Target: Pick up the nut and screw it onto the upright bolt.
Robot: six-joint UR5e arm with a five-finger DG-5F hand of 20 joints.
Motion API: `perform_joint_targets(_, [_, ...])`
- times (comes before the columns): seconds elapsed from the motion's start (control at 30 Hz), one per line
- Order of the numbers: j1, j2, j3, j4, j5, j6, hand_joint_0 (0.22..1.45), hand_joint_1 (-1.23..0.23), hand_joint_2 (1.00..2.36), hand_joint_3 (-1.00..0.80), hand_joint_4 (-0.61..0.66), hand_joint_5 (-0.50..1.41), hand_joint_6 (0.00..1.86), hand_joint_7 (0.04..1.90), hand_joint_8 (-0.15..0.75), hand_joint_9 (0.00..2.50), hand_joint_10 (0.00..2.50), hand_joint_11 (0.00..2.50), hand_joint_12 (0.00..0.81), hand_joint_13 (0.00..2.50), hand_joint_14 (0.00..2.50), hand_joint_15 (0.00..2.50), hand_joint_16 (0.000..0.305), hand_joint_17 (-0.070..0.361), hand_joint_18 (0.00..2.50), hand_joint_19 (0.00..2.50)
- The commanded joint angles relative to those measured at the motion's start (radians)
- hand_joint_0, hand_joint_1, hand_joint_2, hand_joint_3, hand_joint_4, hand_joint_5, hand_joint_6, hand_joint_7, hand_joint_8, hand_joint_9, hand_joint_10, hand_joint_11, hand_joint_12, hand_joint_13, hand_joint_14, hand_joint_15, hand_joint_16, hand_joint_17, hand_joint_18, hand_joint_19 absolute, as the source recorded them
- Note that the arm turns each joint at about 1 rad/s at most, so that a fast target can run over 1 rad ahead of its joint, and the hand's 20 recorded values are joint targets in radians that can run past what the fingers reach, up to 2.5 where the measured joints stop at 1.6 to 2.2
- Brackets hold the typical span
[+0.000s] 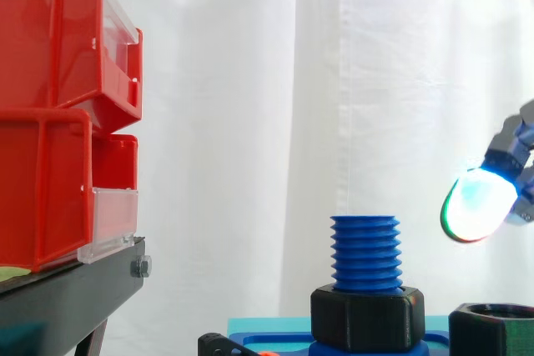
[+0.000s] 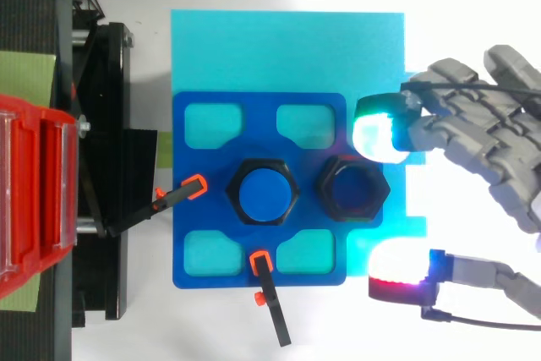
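The loose black nut [image 2: 352, 188] is seen lying flat on the blue base plate [image 2: 190, 200], just beside the upright blue bolt [image 2: 266, 191]. Another black nut [image 1: 365, 316] is seated around the bolt's foot (the threads above it are left bare). The hand [image 2: 482, 137] is held near the loose nut with its fingers spread apart and nothing gripped; one glowing fingertip [image 2: 376, 137] is placed close by the nut's rim, higher than the nut
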Motion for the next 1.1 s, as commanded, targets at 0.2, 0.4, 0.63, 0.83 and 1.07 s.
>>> perform_joint_targets(0.2, [0.003,-0.013,0.000,0.025,0.049,-0.017,0.49,-0.71,1.00,-0.50,0.21,-0.24,0.50,0.76,0.301,0.39,0.00,0.00,0.369,0.32,0.00,0.00,0.041,0.093,0.10,0.00])
perform_joint_targets(0.4, [0.002,-0.036,0.000,0.045,0.028,-0.047,0.42,-0.69,1.00,-0.50,0.23,-0.24,0.50,0.77,0.325,0.37,0.00,0.00,0.411,0.27,0.00,0.00,0.051,0.115,0.05,0.00])
perform_joint_targets(0.63, [0.003,-0.061,0.000,0.068,0.026,-0.046,0.31,-0.61,1.00,-0.50,0.24,-0.26,0.50,0.78,0.345,0.22,0.00,0.00,0.477,0.13,0.00,0.00,0.067,0.150,0.00,0.00])
perform_joint_targets(0.83, [0.003,-0.059,0.000,0.089,0.026,-0.060,0.30,-0.62,1.00,-0.50,0.22,-0.28,0.50,0.78,0.331,0.11,0.00,0.00,0.476,0.05,0.00,0.00,0.070,0.157,0.00,0.00])
perform_joint_targets(1.07, [0.005,-0.067,0.000,0.094,0.026,-0.061,0.31,-0.70,1.00,-0.50,0.19,-0.30,0.50,0.76,0.307,0.02,0.00,0.00,0.465,0.00,0.00,0.00,0.070,0.157,0.00,0.00])
